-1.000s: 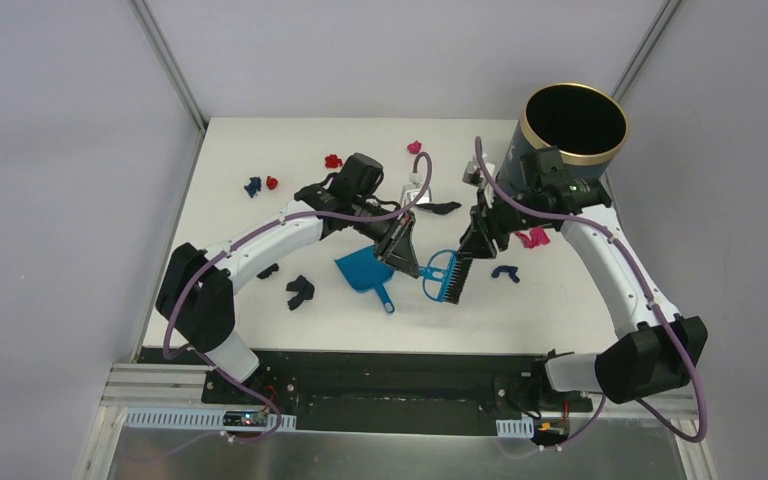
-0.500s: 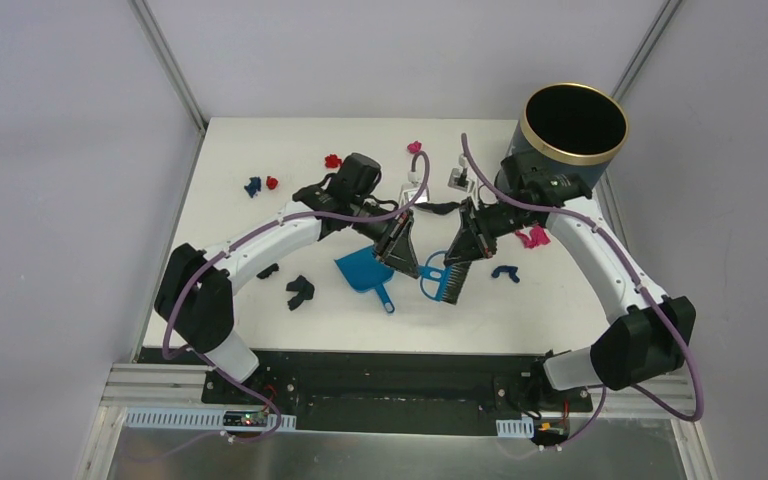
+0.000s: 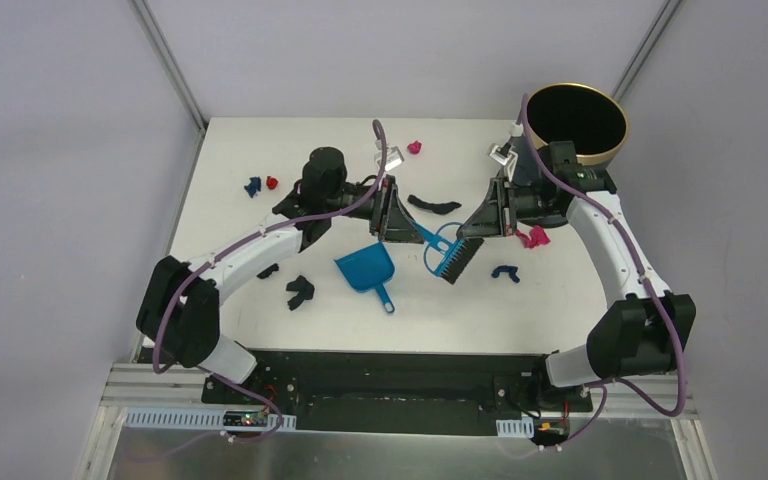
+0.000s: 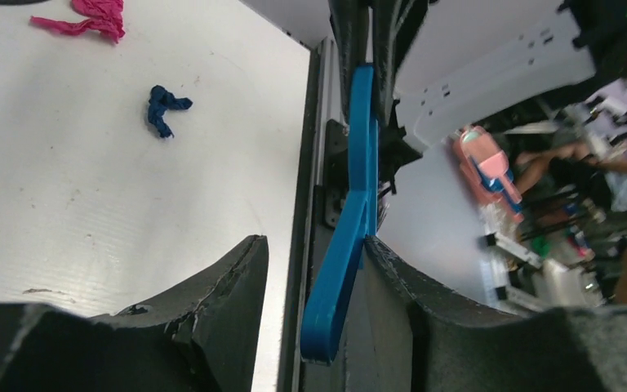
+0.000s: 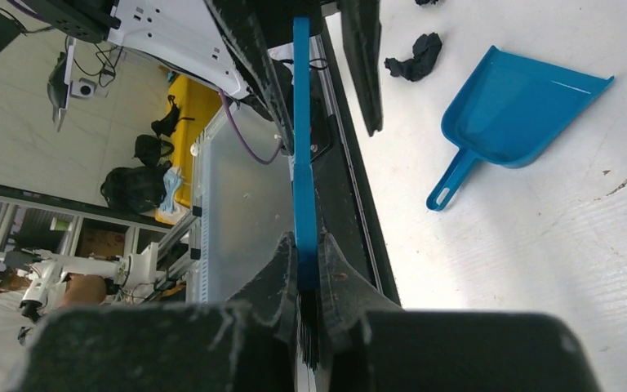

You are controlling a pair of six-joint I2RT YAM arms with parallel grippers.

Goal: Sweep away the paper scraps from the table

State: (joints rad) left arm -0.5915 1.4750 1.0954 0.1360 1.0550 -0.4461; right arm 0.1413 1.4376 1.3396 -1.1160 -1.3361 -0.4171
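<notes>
Left gripper [image 3: 406, 224] reaches in from the left over the middle of the table [image 3: 260, 135], its jaws apart, with the handle of the blue brush [image 3: 447, 258] in the gap, close against one finger and clear of the other. Behind its arm, near the table's far left, lie two of the paper scraps [image 3: 252, 186], one dark blue and one red, and black wads lie nearer the front. Just in front of this gripper sits the blue dustpan [image 3: 365, 268], flat on the table with its handle pointing to the near edge. To the right, the right gripper [image 5: 308, 243] is clenched on the brush beside its bristle head. Further right lie a magenta scrap and a dark blue one. A dark bin [image 3: 615, 143] with a gold rim stands at the far right corner.
</notes>
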